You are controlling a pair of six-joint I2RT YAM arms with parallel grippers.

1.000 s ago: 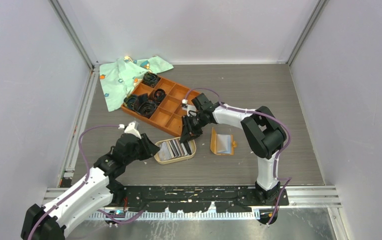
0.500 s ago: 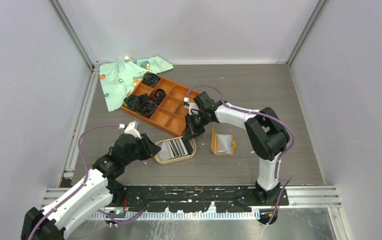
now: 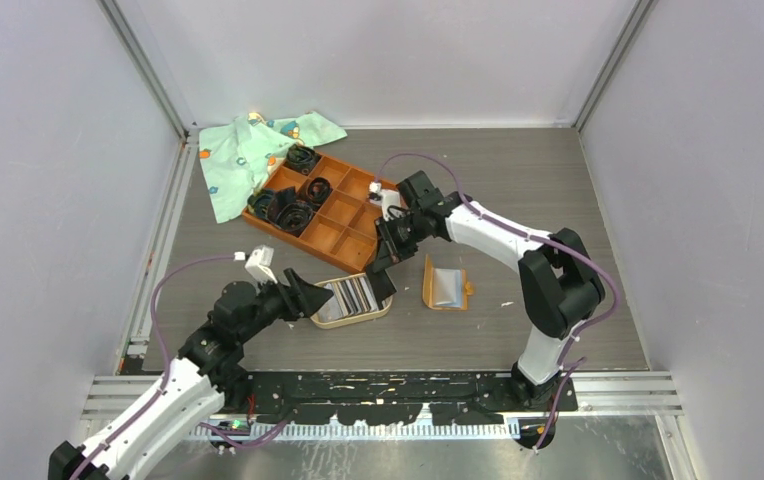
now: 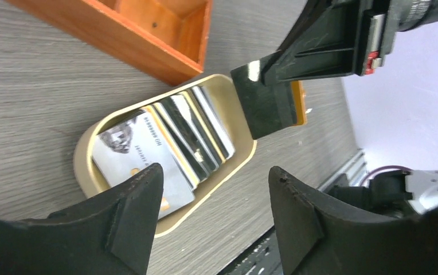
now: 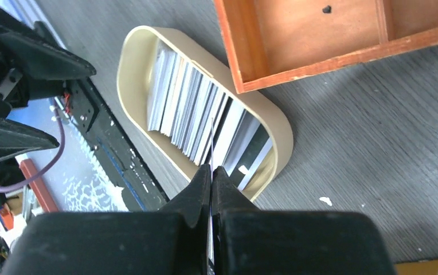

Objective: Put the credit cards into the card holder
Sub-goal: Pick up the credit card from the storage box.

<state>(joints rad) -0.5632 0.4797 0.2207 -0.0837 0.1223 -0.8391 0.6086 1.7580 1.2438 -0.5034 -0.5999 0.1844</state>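
Observation:
Several grey, silver and striped credit cards (image 3: 344,297) lie fanned in an oval tan-rimmed dish (image 3: 354,322), also in the left wrist view (image 4: 165,150) and the right wrist view (image 5: 185,103). My right gripper (image 3: 382,268) is shut on one black card (image 4: 261,100), held edge-on (image 5: 211,143) above the dish's right end. The orange card holder (image 3: 446,284) lies open, grey pockets up, just right of the dish. My left gripper (image 3: 305,292) is open and empty, low at the dish's left end (image 4: 215,171).
An orange-brown compartment tray (image 3: 350,235) holding black parts stands behind the dish, its corner close to my right gripper (image 5: 211,167). A green patterned cloth (image 3: 243,155) lies at the back left. The table's front rail (image 3: 378,385) runs close to the dish.
My left gripper has moved right, closer to the dish's left end. My right arm has shifted and its wrist has risen a little, with the black card between its fingers.

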